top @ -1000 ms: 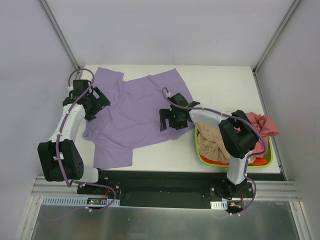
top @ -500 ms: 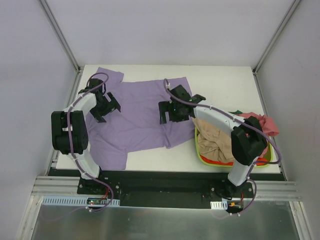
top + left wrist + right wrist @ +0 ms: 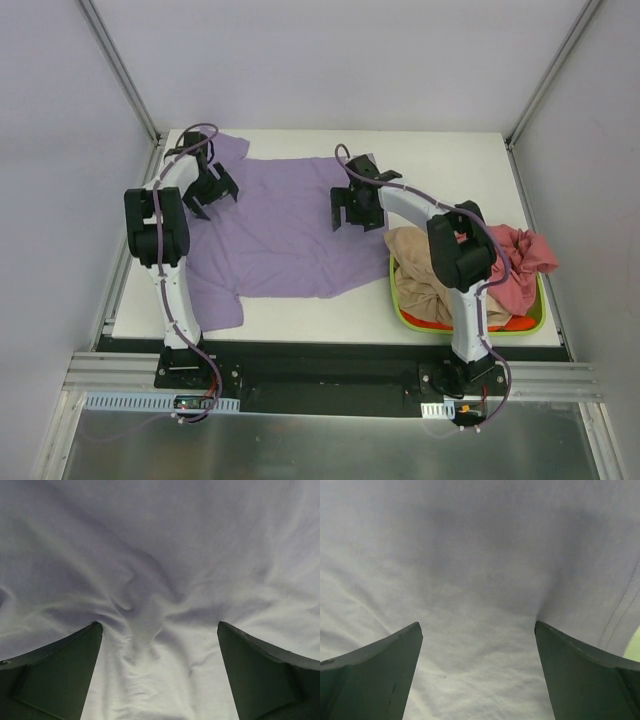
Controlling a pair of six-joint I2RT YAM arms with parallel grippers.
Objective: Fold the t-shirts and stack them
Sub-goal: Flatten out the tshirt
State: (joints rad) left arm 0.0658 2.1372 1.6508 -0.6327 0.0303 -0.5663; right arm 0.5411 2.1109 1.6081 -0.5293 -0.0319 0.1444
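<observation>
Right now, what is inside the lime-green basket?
The basket holds a crumpled tan-beige shirt and a pinkish-red shirt spilling over its far-right corner. Orange-red cloth shows beneath them, and the right arm hides part of the pile.

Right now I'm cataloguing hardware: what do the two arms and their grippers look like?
The left arm and right arm have white links with black joints; a purple cable runs along each. The left gripper and right gripper are black, with dark wedge-shaped fingers.

One lavender t-shirt (image 3: 480, 565), softly creased, fills the frame, stitched hem (image 3: 620, 610) at right, with the right gripper (image 3: 477, 625) spread wide, dark fingers (image 3: 370, 680) in the lower corners.
</observation>
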